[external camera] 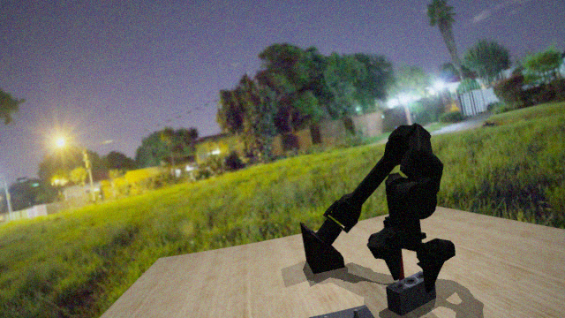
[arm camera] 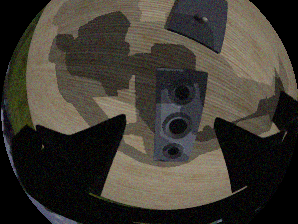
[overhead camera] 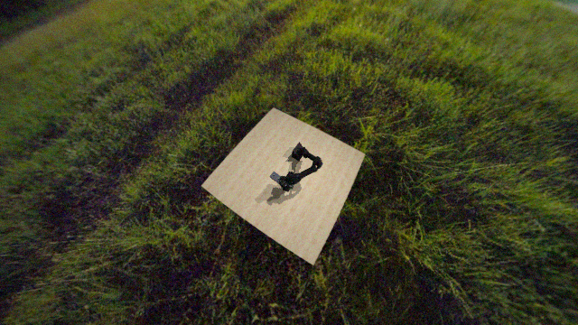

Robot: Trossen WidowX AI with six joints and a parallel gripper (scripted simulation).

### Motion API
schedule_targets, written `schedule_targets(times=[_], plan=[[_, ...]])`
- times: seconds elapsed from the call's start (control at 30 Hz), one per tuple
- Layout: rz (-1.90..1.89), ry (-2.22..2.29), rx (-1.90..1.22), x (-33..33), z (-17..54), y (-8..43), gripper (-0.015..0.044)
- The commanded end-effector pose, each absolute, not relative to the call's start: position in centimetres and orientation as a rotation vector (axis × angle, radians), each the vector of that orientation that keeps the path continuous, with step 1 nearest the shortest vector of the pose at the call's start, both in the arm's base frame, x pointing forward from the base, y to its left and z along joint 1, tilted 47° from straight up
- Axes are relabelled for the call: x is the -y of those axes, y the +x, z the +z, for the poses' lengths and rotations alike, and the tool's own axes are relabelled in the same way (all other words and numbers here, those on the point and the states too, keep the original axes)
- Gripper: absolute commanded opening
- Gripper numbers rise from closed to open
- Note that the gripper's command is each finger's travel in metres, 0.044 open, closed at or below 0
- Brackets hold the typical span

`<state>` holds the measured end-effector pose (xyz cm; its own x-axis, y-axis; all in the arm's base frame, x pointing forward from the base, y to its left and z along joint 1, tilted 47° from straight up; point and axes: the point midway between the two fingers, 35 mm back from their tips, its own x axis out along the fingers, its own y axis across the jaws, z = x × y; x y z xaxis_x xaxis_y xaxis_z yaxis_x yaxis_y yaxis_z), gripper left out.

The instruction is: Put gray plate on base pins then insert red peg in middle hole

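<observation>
The gray plate, a thick block with three holes, lies on the table between the fingertips in the wrist view, with a gap on each side. My gripper is open and empty, pointing down, its fingertips low around the plate. The red peg stands upright behind the plate, partly covered by a finger in the exterior view; I cannot make it out in the wrist view. The gray base lies apart from the plate. One pin shows on it in the wrist view; the rest is cut off.
The light wooden table top carries these things and the arm's foot. Grass surrounds the table's edges. Shadows of the arm fall around the plate.
</observation>
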<state>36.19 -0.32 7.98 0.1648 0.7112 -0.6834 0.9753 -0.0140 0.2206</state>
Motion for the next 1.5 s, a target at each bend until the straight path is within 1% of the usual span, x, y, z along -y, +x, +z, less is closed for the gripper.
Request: schedule_targets(times=[0.0, 0.57, 0.97, 1.3, 1.37, 1.47], plan=[[-0.514, 1.789, -1.614, -0.4, 7.3, 36.1, 0.0440], [-0.512, 1.791, -1.615, -2.2, 5.7, 36.4, 0.0440], [-0.512, 1.791, -1.615, -2.2, 5.7, 36.4, 0.0125], [-0.512, 1.791, -1.615, -2.2, 5.7, 36.4, 0.0058], [-0.512, 1.792, -1.613, -2.2, 5.7, 36.4, 0.0006], [-0.519, 1.795, -1.589, -1.5, 6.0, 36.4, 0.0000]])
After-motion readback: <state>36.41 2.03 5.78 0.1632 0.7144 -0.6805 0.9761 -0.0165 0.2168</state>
